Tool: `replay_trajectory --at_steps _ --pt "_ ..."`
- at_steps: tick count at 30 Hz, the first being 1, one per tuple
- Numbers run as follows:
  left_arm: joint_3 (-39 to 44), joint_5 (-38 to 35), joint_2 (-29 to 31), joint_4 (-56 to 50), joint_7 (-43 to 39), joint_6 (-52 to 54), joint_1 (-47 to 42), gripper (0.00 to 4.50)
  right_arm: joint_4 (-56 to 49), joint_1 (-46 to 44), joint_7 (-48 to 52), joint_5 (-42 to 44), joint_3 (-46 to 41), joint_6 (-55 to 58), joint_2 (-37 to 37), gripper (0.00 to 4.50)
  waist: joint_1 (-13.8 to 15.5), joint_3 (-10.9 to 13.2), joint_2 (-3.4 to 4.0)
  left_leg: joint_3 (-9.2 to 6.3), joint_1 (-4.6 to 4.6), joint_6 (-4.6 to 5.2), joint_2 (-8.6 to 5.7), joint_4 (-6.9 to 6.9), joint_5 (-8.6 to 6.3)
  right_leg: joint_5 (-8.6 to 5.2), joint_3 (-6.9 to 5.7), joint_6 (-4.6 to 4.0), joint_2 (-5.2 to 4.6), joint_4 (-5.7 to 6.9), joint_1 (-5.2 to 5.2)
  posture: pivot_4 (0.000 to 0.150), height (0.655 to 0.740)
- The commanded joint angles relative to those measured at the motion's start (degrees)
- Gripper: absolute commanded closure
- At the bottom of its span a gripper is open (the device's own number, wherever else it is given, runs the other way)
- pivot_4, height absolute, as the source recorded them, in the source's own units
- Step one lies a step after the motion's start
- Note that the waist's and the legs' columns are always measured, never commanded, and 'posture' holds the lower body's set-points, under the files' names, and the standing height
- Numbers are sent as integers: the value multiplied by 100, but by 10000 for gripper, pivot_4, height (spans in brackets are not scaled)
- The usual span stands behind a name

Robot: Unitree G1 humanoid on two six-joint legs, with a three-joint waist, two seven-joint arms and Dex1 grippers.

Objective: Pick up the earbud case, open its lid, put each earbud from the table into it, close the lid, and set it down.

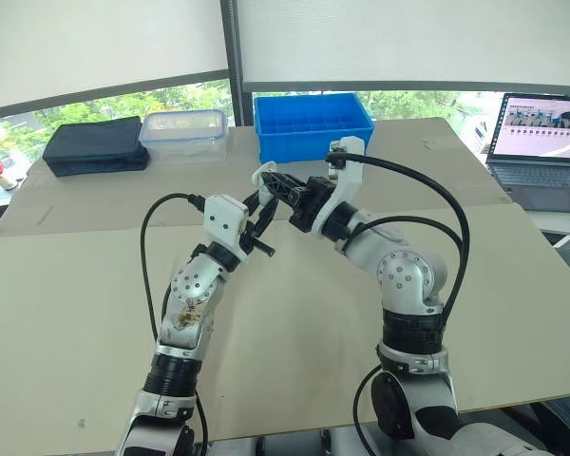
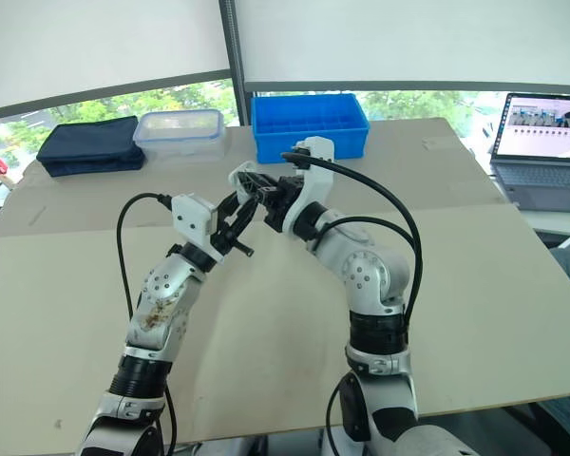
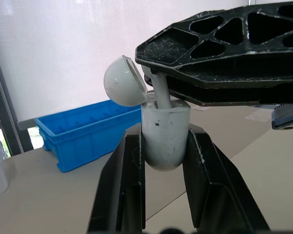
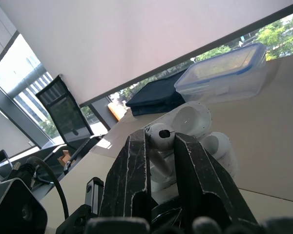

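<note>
Left wrist view, left gripper point(image 3: 163, 139) clamping earbud case point(image 3: 165, 119), lid point(image 3: 124, 80) open; right wrist view, right gripper point(image 4: 161, 146) pinching, apparently, an earbud point(image 4: 159, 135)

The case point(image 3: 165, 136) and earbud point(image 4: 159, 136) were white, the bin point(image 1: 312, 123) bright blue, the pouch point(image 1: 97, 144) navy, the box point(image 1: 183, 133) clear with blue trim, the desk point(image 1: 294, 361) beige.

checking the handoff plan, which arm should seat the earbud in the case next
Right. The right gripper is shut on the earbud, its stem at the mouth of the open case; the left gripper is shut on the case, steadying it.
</note>
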Motion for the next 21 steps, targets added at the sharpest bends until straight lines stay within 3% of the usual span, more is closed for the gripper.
replay_trajectory --at_steps 1,21 --pt "9 -40 2 -250 -8 -186 -154 39496 -73 32 29 183 125 66 40 41473 0 0 0 0 0 0 0 0 0 0 0 0 0 0 0 1500 7400" --pt "-59 2 10 -280 -33 -151 -209 39496 74 -1 -7 164 267 -112 98 41473 -1 0 0 0 0 1 0 -1 0 0 0 0 1 -1 0 1500 7400"
